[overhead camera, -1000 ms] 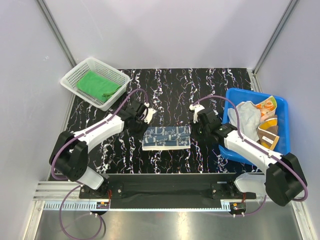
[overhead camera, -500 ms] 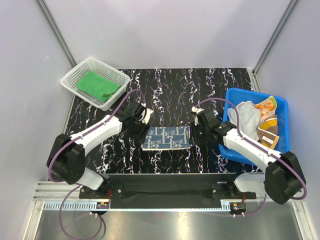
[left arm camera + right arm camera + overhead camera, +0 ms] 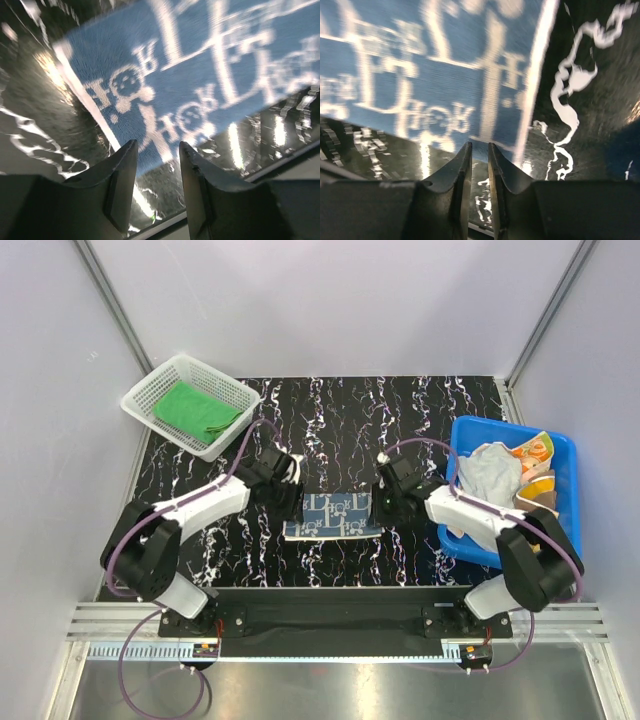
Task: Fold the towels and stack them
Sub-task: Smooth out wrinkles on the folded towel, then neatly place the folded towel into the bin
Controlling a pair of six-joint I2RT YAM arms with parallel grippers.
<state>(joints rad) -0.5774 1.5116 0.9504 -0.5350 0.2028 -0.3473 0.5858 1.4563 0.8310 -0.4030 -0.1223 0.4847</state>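
Observation:
The blue towel (image 3: 334, 514) with pale letters and bear faces lies folded flat on the table's middle. My left gripper (image 3: 293, 502) is at its left end. In the left wrist view (image 3: 157, 145) its jaws stand apart around the towel's (image 3: 200, 75) near corner. My right gripper (image 3: 381, 504) is at the right end. In the right wrist view (image 3: 480, 145) its jaws are almost together with the towel's (image 3: 420, 75) near edge between the tips. A green towel (image 3: 195, 410) lies in the white basket (image 3: 150, 390). Orange, yellow and pale towels (image 3: 520, 475) sit crumpled in the blue tub (image 3: 470, 430).
The black marbled table (image 3: 350, 410) has the basket at its back left corner and the tub along its right side. A black rail (image 3: 330, 605) runs along the near edge between the arm bases. Grey walls close in the back and sides.
Both grippers have moved inward and down from either side to the blue towel's two ends. The right jaws have opened slightly at the towel's edge. The towel has barely shifted.

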